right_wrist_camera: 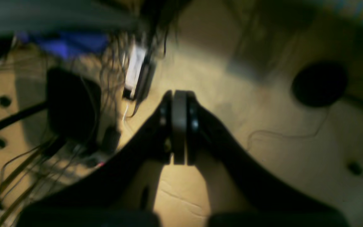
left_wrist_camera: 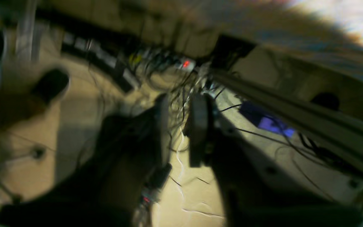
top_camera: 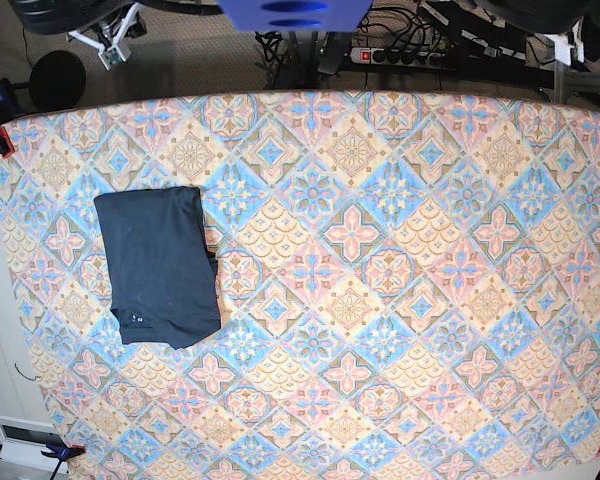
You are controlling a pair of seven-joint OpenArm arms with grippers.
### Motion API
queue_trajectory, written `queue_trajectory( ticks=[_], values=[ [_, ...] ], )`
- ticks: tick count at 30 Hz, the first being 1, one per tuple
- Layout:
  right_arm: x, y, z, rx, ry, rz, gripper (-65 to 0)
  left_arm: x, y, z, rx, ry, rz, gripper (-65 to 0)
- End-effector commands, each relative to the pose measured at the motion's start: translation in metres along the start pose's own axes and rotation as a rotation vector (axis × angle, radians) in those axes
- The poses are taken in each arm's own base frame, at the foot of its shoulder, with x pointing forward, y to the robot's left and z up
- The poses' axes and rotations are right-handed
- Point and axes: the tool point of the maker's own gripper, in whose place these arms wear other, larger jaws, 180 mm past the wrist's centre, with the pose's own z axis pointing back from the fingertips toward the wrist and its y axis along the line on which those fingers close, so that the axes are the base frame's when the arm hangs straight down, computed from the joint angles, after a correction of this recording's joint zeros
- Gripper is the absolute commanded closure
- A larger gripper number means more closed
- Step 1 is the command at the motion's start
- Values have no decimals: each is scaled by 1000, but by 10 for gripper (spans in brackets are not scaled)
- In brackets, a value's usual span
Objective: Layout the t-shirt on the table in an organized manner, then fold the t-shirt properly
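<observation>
The t-shirt is lying folded into a compact rectangle on the table, towards the side where the right arm stands in the base view, well apart from the table's middle; its edges are looking fairly square, so the fold is judged to be done. Both arms are being held off the table, at the top edge of the base view, probably because nothing is left to handle. In the right wrist view the right tool is being kept pressed together on nothing, over the floor and cables; in the left wrist view the left tool is showing a narrow gap between its fingers, with nothing in it; that view is being blurred by motion.
</observation>
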Motion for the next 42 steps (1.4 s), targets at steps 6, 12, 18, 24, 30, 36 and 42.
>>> queue_trajectory(
  ticks=[6, 12, 18, 24, 30, 36, 42],
  values=[
    [-76, -2, -30, 40, 148, -213, -2, -66, 47, -36, 85, 150, 75, 0],
    [-107, -8, -73, 58, 242, -329, -2, -131, 43, -101, 81, 188, -81, 0],
    [-120, -7, -115, 72, 251, -400, -2, -179, 28, -153, 47, 242, -194, 0],
    [-105, 6, -149, 110, 152, -541, -2, -179, -3, -190, -24, 212, -308, 0],
    [-89, 10, -164, 127, 106, -595, -2, -185, -42, -203, -114, 220, -381, 0],
    [-86, -6, -177, -33, 121, -624, -6, -162, -73, -222, -161, 175, -394, 0],
    [-42, 21, -203, 1, 65, -655, -7, -131, -87, -236, -173, 115, -394, 0]
  ],
)
